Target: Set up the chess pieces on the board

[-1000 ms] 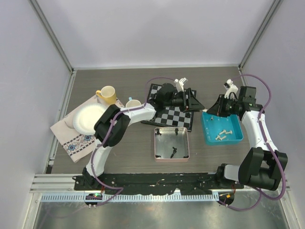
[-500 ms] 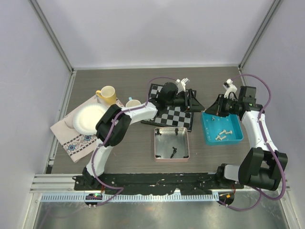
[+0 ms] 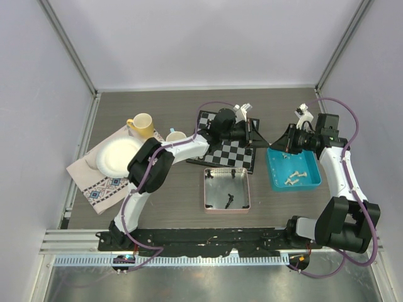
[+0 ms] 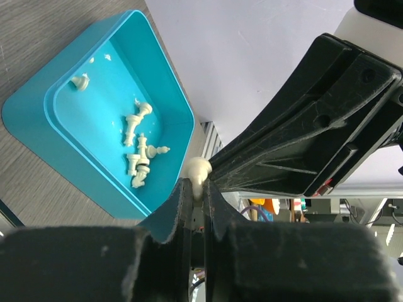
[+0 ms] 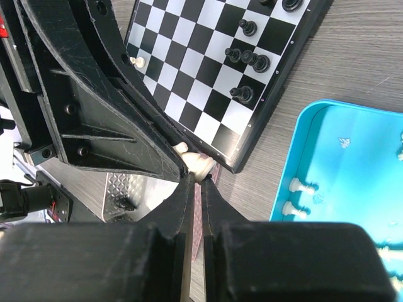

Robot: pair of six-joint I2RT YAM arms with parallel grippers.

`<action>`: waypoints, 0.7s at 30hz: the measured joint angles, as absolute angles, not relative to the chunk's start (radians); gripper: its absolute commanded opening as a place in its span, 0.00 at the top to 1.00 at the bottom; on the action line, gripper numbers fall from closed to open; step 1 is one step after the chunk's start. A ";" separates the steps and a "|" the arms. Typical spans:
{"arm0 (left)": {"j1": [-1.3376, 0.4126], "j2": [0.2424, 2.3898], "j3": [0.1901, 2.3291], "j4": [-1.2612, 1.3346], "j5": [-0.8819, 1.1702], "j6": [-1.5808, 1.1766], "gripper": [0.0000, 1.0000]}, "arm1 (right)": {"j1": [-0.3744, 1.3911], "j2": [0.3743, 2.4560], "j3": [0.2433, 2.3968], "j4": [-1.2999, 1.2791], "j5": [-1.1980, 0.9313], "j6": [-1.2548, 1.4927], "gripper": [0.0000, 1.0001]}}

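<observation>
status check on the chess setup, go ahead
Left end effector and right end effector both shut on one off-white piece, between board and blue tray. More white pieces in tray. Nothing blocking.

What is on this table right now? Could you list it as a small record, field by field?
Board: checkered, mid-table; several black pieces and one white piece on it
Blue tray: right of board, holds loose white pieces
Pink tray: nearer than board, holds a few black chessmen
Pawn: white, held above board's right edge
Left jaws: closed on pawn
Right jaws: closed on same pawn
Far left: plate on cloth, yellow cup
</observation>
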State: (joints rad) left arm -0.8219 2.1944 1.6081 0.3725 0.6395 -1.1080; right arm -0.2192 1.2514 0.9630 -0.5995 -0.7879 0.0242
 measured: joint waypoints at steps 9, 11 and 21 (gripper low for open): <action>-0.812 2.161 1.580 0.296 0.599 -1.019 1.00 | -0.215 1.250 0.968 -0.649 -0.791 -0.086 0.43; -0.802 2.119 1.546 0.235 0.577 -0.971 1.00 | -0.215 1.250 0.981 -0.690 -0.791 -0.164 0.41; -0.668 1.777 1.488 -0.211 0.397 -0.609 1.00 | -0.215 1.254 0.997 -0.738 -0.793 -0.348 0.40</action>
